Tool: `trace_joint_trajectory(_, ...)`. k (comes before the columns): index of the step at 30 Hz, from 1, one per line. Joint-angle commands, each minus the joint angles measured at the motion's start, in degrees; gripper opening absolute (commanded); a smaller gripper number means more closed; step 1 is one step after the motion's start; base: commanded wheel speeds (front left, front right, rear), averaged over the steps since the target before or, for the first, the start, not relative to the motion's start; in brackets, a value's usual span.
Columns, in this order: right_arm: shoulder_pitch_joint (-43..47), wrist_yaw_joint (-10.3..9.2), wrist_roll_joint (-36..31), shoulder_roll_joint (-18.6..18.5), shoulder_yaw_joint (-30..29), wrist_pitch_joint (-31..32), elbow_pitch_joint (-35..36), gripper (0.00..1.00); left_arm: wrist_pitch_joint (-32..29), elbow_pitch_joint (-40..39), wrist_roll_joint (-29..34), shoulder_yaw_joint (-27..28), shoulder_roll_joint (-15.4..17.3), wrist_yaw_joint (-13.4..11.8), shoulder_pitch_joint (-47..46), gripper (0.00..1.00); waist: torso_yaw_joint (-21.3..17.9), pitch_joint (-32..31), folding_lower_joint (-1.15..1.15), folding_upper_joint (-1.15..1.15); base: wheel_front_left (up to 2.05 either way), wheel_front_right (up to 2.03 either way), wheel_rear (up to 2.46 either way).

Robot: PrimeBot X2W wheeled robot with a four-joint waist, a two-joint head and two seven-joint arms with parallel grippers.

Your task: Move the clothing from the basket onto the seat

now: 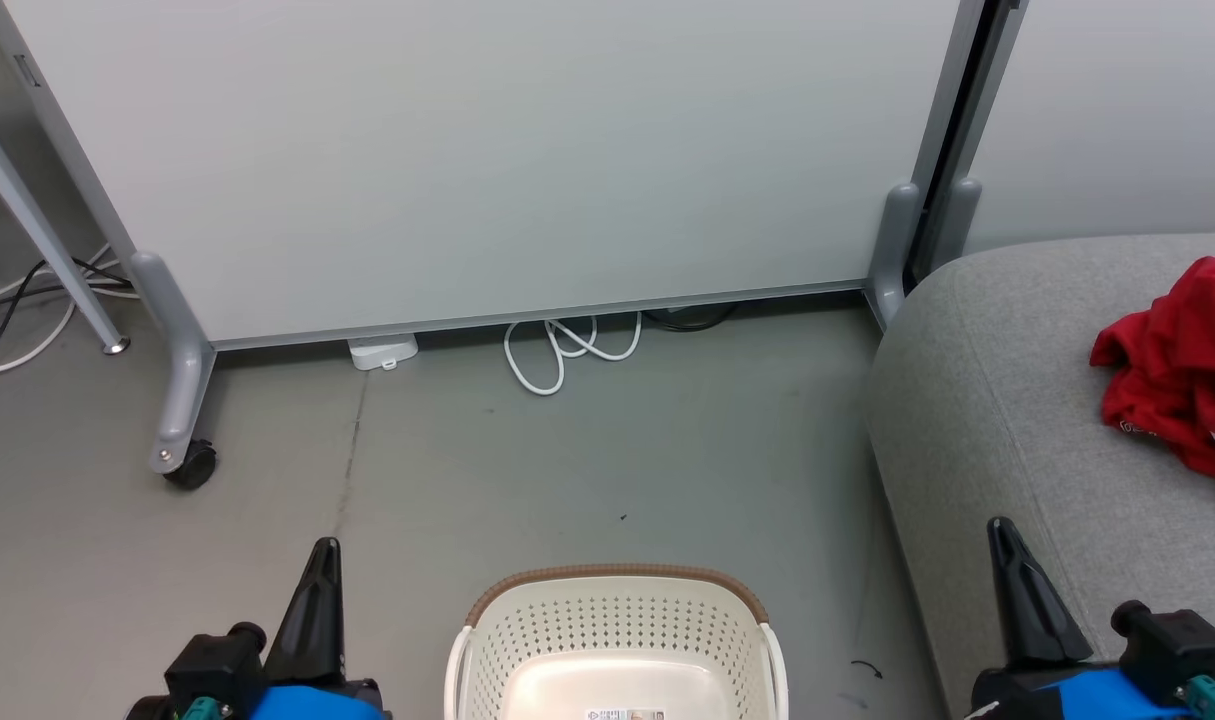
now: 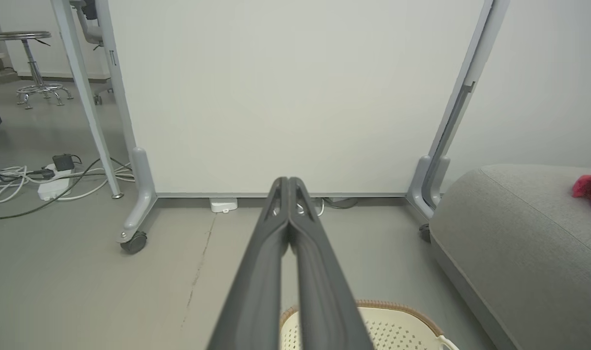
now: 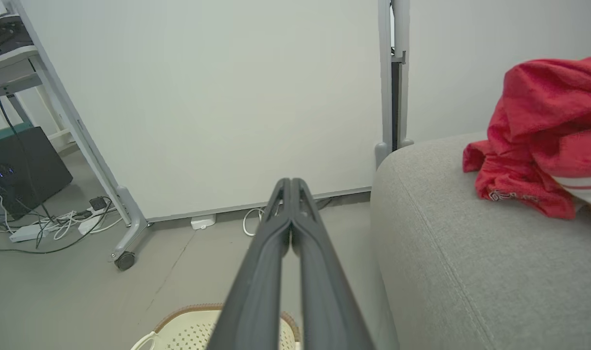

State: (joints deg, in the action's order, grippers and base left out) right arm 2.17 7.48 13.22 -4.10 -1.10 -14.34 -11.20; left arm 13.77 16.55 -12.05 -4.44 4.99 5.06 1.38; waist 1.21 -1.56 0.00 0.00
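Our head cam looks forward and steeply down, with the basket (image 1: 617, 620) right below at the bottom edge and the partition panel (image 1: 487, 150) ahead. Our two wrist cams sit lower, looking pretty much level along the left gripper (image 2: 288, 181) and right gripper (image 3: 291, 181) at that panel, the right one closer to the seat (image 3: 470, 253). All three views share the panel, the basket rim and the seat's corner.

The sticker (image 1: 624, 714) in the basket (image 1: 615, 625) and the logo (image 1: 1132, 428) on the clothing (image 1: 1172, 360) are unreadably small
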Motion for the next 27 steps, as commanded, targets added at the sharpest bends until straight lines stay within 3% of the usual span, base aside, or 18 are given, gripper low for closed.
trace_joint_trajectory(1,-0.85,0.0,2.88,-0.06,-0.37,0.67,0.71,0.0,-0.68,-0.79,-2.88,0.82,0.17,0.14,-1.4,0.0,-0.02,0.04,0.0,0.0,0.0,0.0,0.0)
trace_joint_trajectory(27,-3.42,0.01,27.02,0.35,-1.98,7.04,-0.28,0.0,-6.72,-1.66,-27.43,3.88,-0.54,0.9,-3.42,0.0,-0.27,0.39,0.0,0.0,0.0,0.0,0.0)
